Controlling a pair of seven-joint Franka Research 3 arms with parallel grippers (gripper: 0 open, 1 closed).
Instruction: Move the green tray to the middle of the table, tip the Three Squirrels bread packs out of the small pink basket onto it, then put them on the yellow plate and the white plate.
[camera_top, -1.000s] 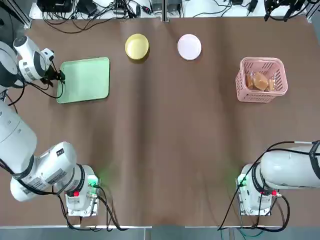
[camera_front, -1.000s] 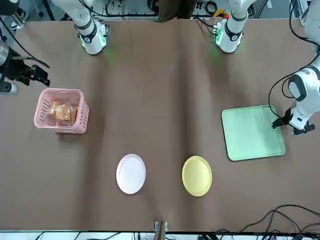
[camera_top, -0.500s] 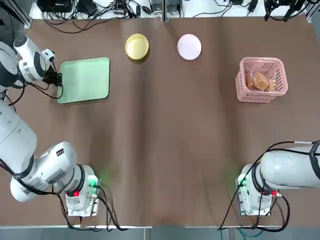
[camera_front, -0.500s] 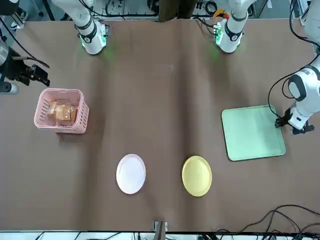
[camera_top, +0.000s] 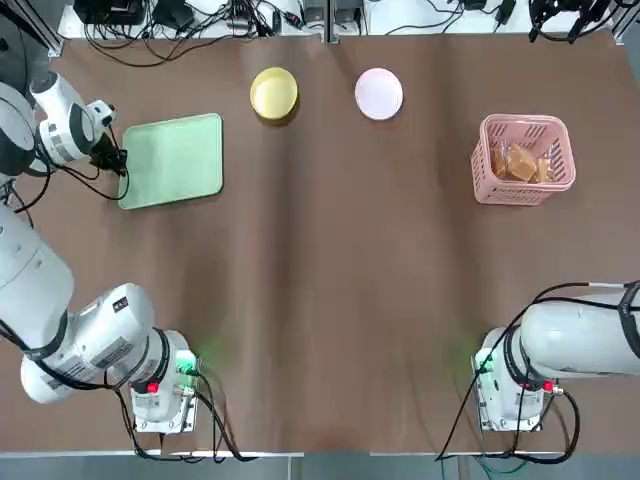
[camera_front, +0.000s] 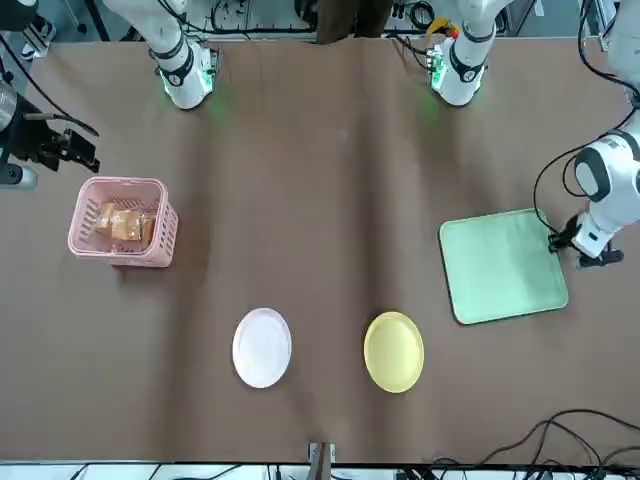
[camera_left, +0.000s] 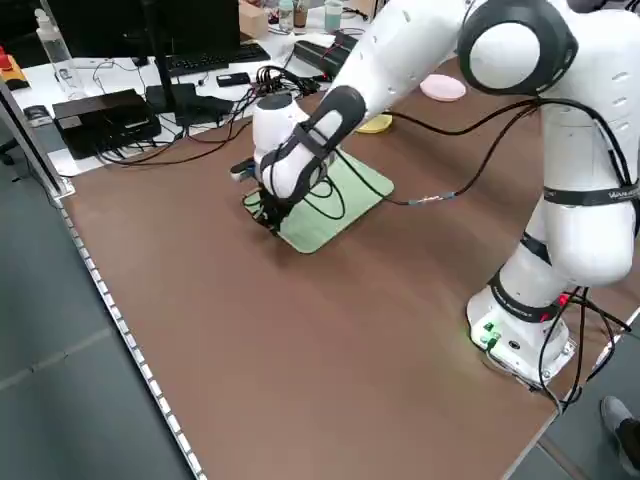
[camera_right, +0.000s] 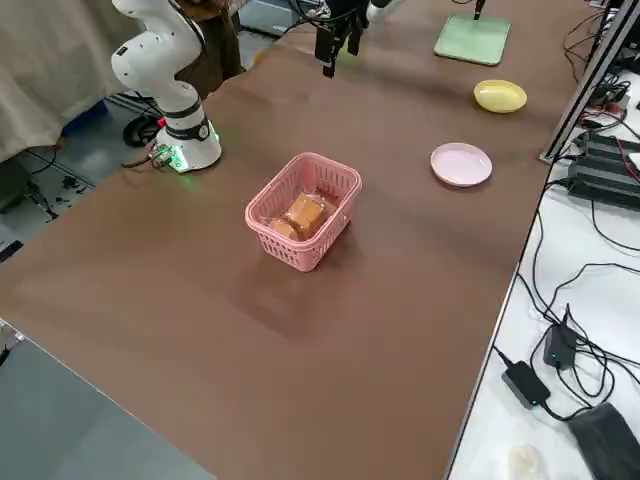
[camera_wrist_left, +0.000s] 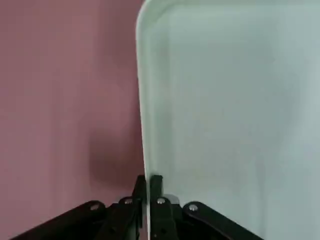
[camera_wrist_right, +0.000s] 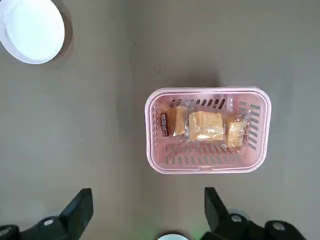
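Top view: green tray (camera_top: 175, 165) sits flat on the L part of the table (camera_top: 330, 300), long axis approx. side to side, slightly skewed. My L gripper (camera_wrist_left: 148, 178) is at its outer L edge, shut on the rim. Inboard edge faces open tabletop toward mid-table; bare room on the robot's side too. Yellow plate (camera_top: 273, 92) is near, R & a bit farther out; white plate (camera_top: 379, 93) next. Pink basket (camera_top: 523, 160) w/ bread packs (camera_wrist_right: 206, 125) far R; R gripper (camera_wrist_right: 148, 194) hangs open nr it.

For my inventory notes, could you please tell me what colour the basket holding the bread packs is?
The basket is pale pink, best seen in the right wrist view.
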